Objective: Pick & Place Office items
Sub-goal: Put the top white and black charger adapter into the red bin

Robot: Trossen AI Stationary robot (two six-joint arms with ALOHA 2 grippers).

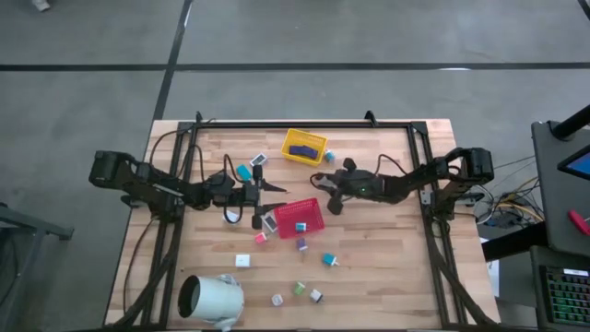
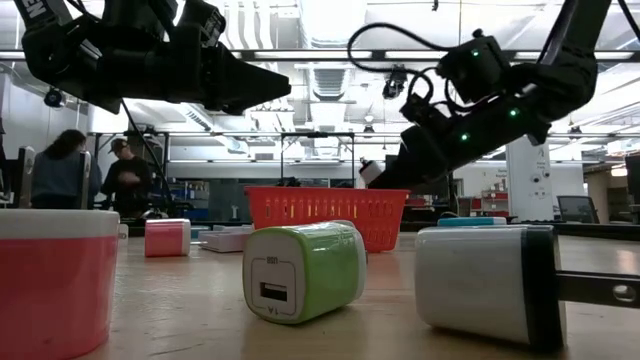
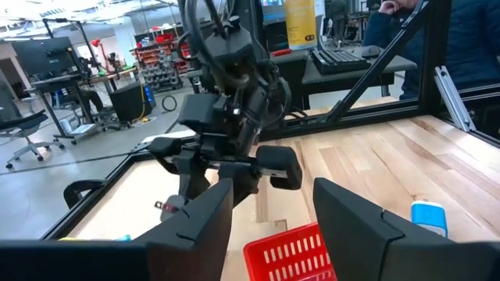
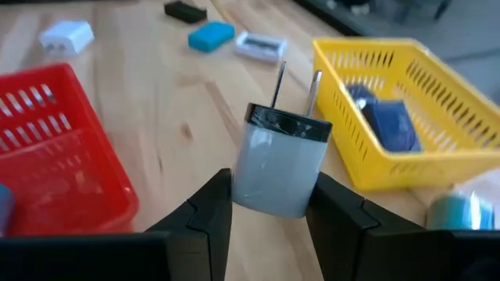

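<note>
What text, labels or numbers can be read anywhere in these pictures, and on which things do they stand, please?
None can be read.
Green charger: small print above its port, too blurred.
White marks on the left arm's top corner: cut off, unreadable.
Yellow canister behind the table: label blurred.

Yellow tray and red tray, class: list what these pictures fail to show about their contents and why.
- Yellow tray: right wrist view shows dark blue pieces; the wall hides how many.
- Red tray: low view's wall screens the inside.
- High view: the pieces are too small to identify.
</note>
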